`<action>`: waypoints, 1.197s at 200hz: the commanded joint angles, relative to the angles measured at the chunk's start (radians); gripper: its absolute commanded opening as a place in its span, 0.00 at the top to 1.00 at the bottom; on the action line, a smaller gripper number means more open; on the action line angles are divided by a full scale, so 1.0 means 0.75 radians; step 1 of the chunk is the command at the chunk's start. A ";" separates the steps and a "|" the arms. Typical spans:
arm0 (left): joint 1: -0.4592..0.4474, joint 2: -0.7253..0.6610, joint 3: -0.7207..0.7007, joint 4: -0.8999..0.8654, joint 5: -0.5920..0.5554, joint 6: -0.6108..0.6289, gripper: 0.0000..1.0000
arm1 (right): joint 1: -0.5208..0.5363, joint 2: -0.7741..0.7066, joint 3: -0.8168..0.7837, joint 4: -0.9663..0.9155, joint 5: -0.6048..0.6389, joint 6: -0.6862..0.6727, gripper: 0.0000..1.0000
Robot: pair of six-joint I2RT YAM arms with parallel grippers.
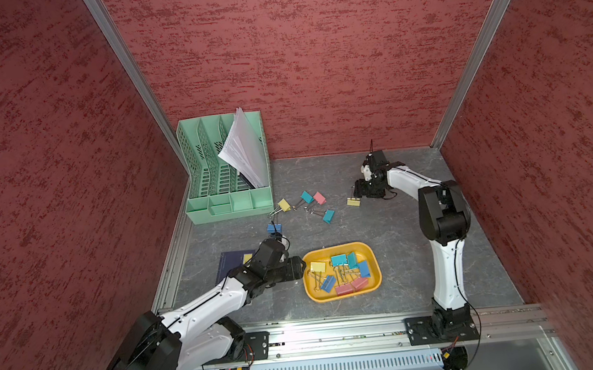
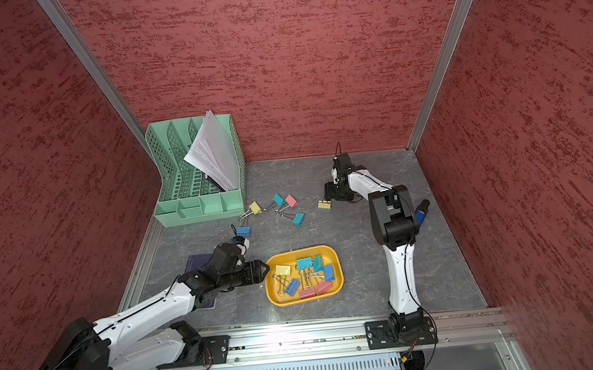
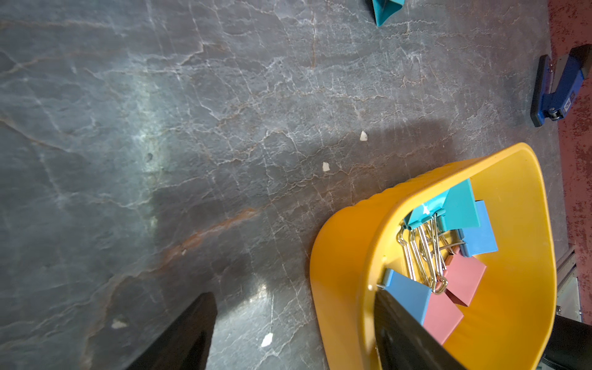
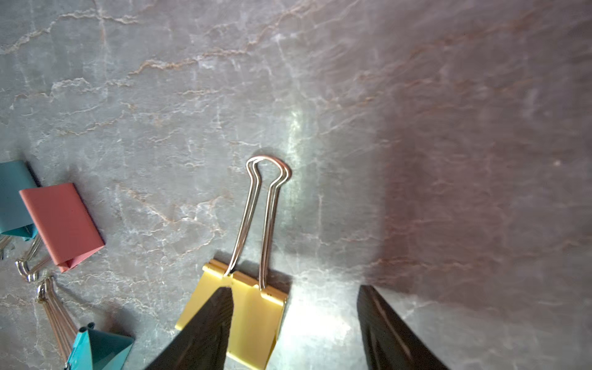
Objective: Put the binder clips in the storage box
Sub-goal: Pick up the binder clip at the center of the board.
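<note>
The storage box [image 1: 363,249] is sitting on the table [image 1: 427,284], and seven binder clips [image 1: 340,268] in yellow, teal, blue and pink are lying heaped inside it. The left end effector [image 1: 304,265] is hanging at the box's left rim with its fingers spread wide. In the left wrist view one finger [image 3: 400,333] is reaching over the box's inside while the other is standing over bare table outside its wall. Well beyond the box's far right corner, the right end effector [image 4: 294,288] is hanging low with its fingers parted wide. A yellow clip [image 4: 253,317] is lying flat on the table there, one fingertip overlapping its body and the other standing clear of it. Beyond the box's far left corner a second yellow clip [image 1: 284,205], two teal clips [image 1: 306,196], a pink clip [image 1: 319,198] and a blue clip [image 1: 274,228] are lying loose. A mint-green file organizer [image 1: 229,199] is standing farther back, holding papers [image 1: 243,150]. A dark notebook [image 1: 226,265] is lying left of the box, and in a top view a blue stapler [image 2: 421,211] is showing to the box's right.
</note>
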 commanded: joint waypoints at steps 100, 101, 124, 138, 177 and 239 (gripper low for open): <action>0.008 -0.090 -0.042 -0.023 -0.009 0.021 0.20 | 0.187 -0.057 0.019 -0.162 0.270 0.152 0.24; 0.008 -0.090 -0.042 -0.022 -0.010 0.021 0.20 | 0.188 -0.056 0.021 -0.165 0.272 0.152 0.24; 0.010 -0.097 -0.048 -0.023 -0.013 0.028 0.19 | 0.197 -0.056 0.036 -0.206 0.337 0.157 0.23; 0.010 -0.101 -0.050 -0.022 -0.013 0.033 0.19 | 0.201 -0.058 0.033 -0.228 0.374 0.163 0.21; 0.018 -0.104 -0.068 -0.001 -0.007 0.044 0.19 | 0.217 -0.083 -0.014 -0.202 0.342 0.226 0.20; 0.031 -0.118 -0.085 0.011 0.018 0.058 0.19 | 0.274 -0.056 -0.006 -0.188 0.326 0.345 0.20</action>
